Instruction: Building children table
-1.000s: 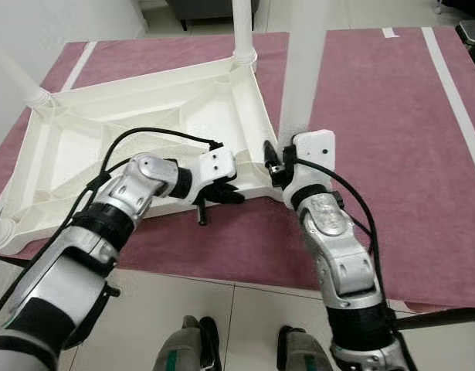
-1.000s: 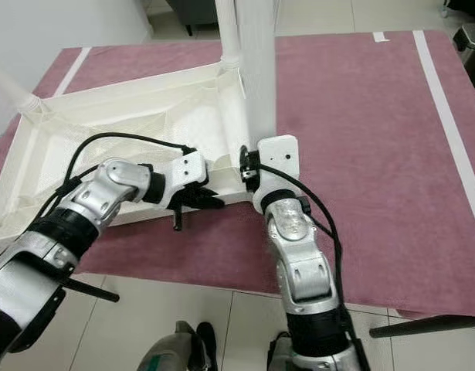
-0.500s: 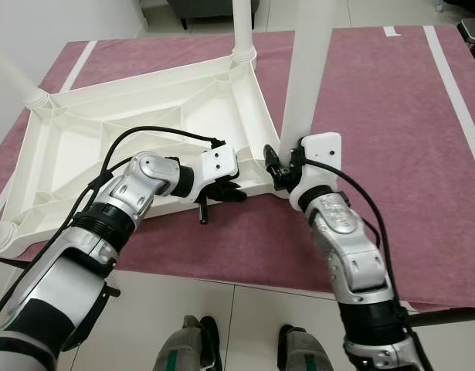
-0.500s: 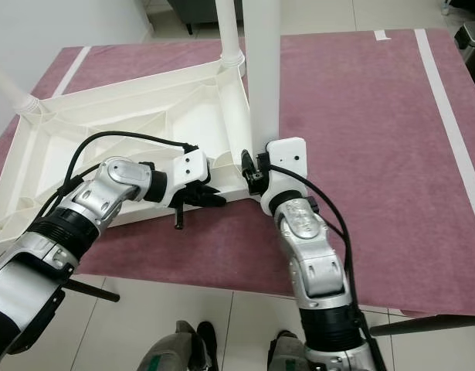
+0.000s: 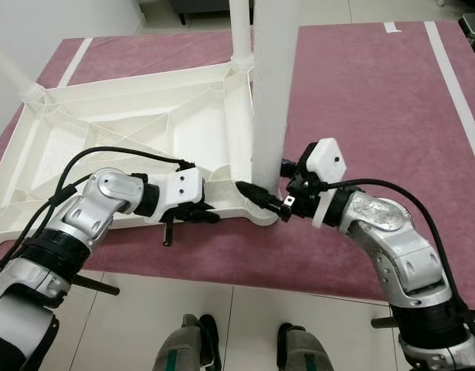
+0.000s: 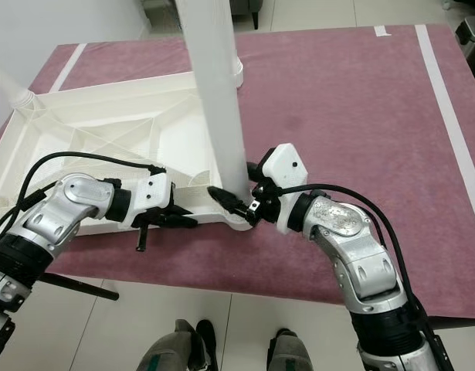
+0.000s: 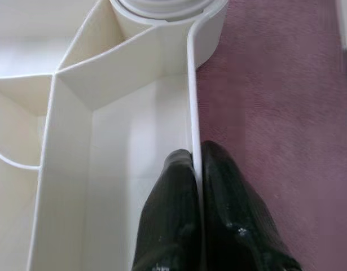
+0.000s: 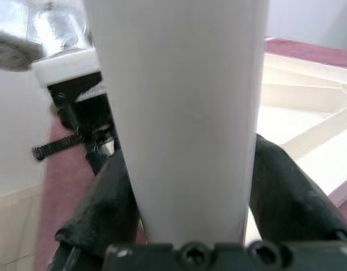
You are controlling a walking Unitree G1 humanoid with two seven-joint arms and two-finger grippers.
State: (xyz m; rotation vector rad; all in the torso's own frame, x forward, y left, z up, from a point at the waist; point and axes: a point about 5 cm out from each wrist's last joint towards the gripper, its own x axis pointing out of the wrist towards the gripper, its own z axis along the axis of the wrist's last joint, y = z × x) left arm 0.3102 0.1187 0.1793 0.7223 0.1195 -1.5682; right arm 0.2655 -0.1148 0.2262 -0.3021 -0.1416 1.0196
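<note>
The white children's table top (image 5: 137,131) lies upside down on a maroon rug. One white leg (image 5: 240,31) stands in its far right corner socket, and another (image 5: 30,93) stands at the far left corner. My right gripper (image 5: 260,197) is shut on the base of a third white leg (image 5: 269,100), held upright at the near right corner. In the right wrist view, black fingers (image 8: 286,186) flank that leg (image 8: 184,113). My left gripper (image 5: 192,213) is shut on the table's near rim (image 7: 191,84), one finger (image 7: 167,197) on each side.
The maroon rug (image 5: 376,93) carries white tape stripes (image 5: 453,85) along its sides. Tiled floor (image 5: 245,309) lies in front of it, with my feet (image 5: 191,348) close to the rug's edge. Thin black rods (image 5: 94,284) rest on the floor by my left arm.
My right wrist has swung out to the right and now points left. The leg it holds has shifted left and down onto the near right corner. The left gripper keeps its hold on the rim.
</note>
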